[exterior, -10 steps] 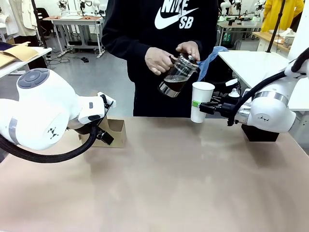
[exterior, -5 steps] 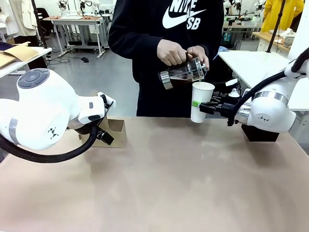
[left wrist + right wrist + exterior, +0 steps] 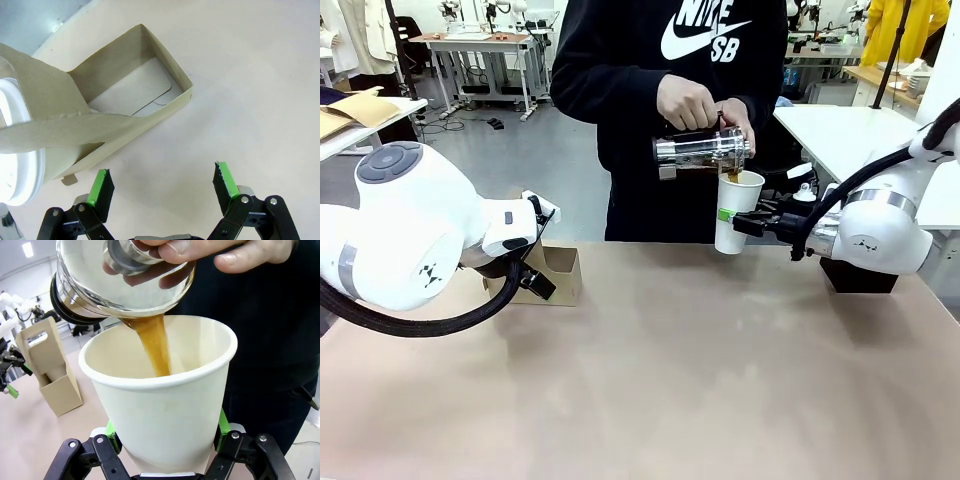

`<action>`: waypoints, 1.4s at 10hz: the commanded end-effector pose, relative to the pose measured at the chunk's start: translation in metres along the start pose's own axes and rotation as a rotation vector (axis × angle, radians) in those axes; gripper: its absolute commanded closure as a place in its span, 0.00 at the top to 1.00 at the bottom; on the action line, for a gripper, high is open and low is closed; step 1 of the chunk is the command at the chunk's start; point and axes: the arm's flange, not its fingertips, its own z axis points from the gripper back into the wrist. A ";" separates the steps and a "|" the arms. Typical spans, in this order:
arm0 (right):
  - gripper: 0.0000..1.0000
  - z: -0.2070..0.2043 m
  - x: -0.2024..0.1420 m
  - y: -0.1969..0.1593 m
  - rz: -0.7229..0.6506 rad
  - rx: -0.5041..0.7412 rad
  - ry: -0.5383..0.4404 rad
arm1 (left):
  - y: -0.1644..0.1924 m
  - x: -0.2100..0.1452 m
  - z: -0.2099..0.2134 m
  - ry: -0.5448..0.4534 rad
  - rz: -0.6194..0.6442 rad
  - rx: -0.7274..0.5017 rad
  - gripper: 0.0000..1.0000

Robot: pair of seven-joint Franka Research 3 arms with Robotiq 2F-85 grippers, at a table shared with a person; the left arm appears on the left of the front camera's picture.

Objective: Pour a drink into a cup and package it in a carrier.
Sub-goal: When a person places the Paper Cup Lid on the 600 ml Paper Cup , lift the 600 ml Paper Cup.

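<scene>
Ahead of you the beige tabletop (image 3: 670, 400) runs to its far edge. Beyond it lies a smooth grey floor (image 3: 530, 160), with dark cables (image 3: 455, 120) trailing near a row of white work tables (image 3: 470, 42) on thin metal legs at the back left. At your left edge a white table (image 3: 380, 122) carries flat brown cardboard pieces (image 3: 355, 108); at your right stands another white table (image 3: 840, 130), with a thin black pole (image 3: 892, 40) slanting up behind it. The room is bright and evenly lit, and the right wrist view catches a ceiling light panel (image 3: 27, 249).
</scene>
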 end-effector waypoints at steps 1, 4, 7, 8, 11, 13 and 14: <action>0.80 -0.001 0.003 0.003 -0.006 -0.008 -0.011 | 0.001 0.000 0.000 -0.001 0.002 -0.002 1.00; 0.80 -0.001 0.003 0.003 -0.006 -0.008 -0.011 | 0.001 0.000 0.000 -0.001 0.002 -0.002 1.00; 0.80 -0.001 0.003 0.003 -0.006 -0.008 -0.011 | 0.001 0.000 0.000 -0.001 0.002 -0.002 1.00; 0.80 -0.001 0.003 0.003 -0.006 -0.008 -0.011 | 0.001 0.000 0.000 -0.001 0.002 -0.002 1.00; 0.80 -0.001 0.003 0.003 -0.006 -0.008 -0.011 | 0.001 0.000 0.000 -0.001 0.002 -0.002 1.00; 0.80 -0.001 0.003 0.003 -0.006 -0.008 -0.011 | 0.001 0.000 0.000 -0.001 0.002 -0.002 1.00; 0.80 -0.001 0.003 0.003 -0.006 -0.008 -0.011 | 0.001 0.000 0.000 -0.001 0.002 -0.002 1.00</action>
